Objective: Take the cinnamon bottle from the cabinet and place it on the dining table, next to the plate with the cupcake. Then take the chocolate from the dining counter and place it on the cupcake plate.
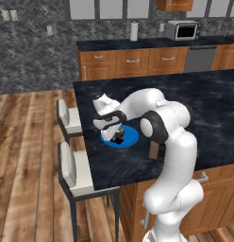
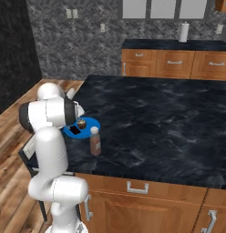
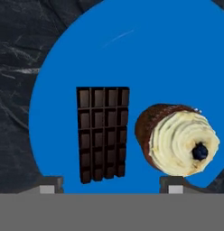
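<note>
Now chocolate (image 3: 103,133) flat on plate (image 3: 145,58) beside cupcake (image 3: 177,139); fingers (image 3: 51,184) spread, apparently clear of chocolate.

Grey stone wall (image 1: 34,52), wood plank floor (image 1: 24,165), two white stools (image 1: 74,172), toaster oven (image 1: 182,30)

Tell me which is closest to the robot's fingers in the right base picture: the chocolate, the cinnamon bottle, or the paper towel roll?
1. chocolate, on the blue plate under the gripper.
2. cinnamon bottle, beside the plate.
3. paper towel roll, far back on the wall counter.
</note>
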You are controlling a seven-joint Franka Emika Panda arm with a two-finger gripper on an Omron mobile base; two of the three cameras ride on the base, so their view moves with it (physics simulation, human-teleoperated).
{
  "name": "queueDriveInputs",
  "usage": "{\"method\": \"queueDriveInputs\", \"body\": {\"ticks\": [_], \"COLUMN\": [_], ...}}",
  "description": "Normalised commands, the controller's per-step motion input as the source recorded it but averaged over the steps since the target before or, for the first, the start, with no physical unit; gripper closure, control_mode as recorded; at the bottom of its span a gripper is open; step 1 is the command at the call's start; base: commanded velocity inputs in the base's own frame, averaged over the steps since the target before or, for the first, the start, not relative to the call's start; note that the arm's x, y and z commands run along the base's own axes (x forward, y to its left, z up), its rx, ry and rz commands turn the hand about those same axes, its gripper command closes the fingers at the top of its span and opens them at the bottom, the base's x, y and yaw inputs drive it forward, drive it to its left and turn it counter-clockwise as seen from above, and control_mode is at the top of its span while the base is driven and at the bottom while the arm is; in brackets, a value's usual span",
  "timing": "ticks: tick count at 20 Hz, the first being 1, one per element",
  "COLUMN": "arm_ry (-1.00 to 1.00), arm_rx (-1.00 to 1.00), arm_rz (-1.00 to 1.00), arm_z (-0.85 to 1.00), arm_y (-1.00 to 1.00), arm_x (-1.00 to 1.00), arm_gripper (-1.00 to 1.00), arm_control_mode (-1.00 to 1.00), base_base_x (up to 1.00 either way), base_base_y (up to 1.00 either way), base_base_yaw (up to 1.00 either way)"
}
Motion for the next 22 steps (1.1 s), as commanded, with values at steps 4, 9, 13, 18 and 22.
{"method": "queueDriveInputs", "body": {"ticks": [4, 9, 13, 18, 22], "arm_ry": [-0.08, -0.07, -0.13, -0.24, -0.25], "arm_rx": [-0.02, -0.01, 0.00, -0.01, 0.00], "arm_rz": [0.00, 0.00, 0.00, 0.01, 0.04], "arm_z": [0.17, 0.79, 0.97, 0.98, 0.81], "arm_y": [0.00, 0.00, 0.00, 0.01, 0.17], "arm_x": [-0.11, -0.51, -0.85, -1.00, -1.00], "arm_gripper": [-1.00, -1.00, -1.00, -1.00, -1.00], "arm_control_mode": [-1.00, -1.00, -1.00, -1.00, -1.00], "base_base_x": [0.00, 0.00, 0.00, 0.00, 0.00], "base_base_y": [0.00, 0.00, 0.00, 0.00, 0.00], "base_base_yaw": [0.00, 0.00, 0.00, 0.00, 0.00]}}
